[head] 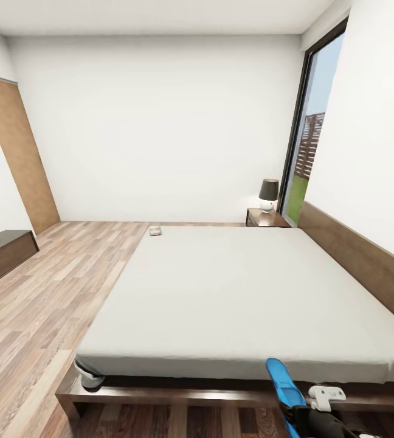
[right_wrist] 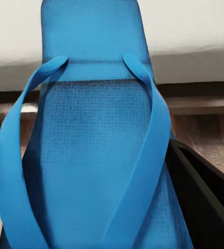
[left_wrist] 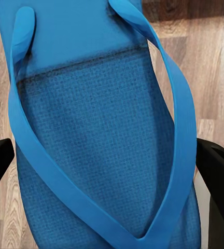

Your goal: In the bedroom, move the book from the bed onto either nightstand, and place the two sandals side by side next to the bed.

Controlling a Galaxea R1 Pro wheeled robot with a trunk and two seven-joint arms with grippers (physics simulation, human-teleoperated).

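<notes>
We're standing at the side of the bed [head: 245, 292], both arms loaded. Left wrist view: a blue sandal [left_wrist: 99, 140] sits between the black fingers [left_wrist: 218, 171], sole edges against them on both sides, jaws clamped on it, wood-plank floor [left_wrist: 215, 78] behind. Right wrist view: the other sandal [right_wrist: 94, 155], same story, one black finger [right_wrist: 200, 192] pressed to its edge, the opposite one barely showing; we read those jaws as closed on it too, w/ the bed's mattress side behind.

Head view: the right-hand sandal [head: 282, 380] pokes up just in front of the bed's side rail. The book [head: 155, 230] lies at the bed's far left corner, small and flat. The nightstand [head: 267, 217] sits beyond the bed's far edge, by the headboard and window, lamp [head: 268, 194] on top.

Handling, our guess: sandals are light, foam-ish, flexy. The soles will bend if pinched at the toe or heel, so a mid-sole grip across the width is right; straps are floppy, don't trust them. Textured footbed should hold OK.

The book looks thin and lies flat on soft mattress, so there's little edge to grab. Prob best to pinch across the spine or an overhanging edge; the glossy cover may slip.
</notes>
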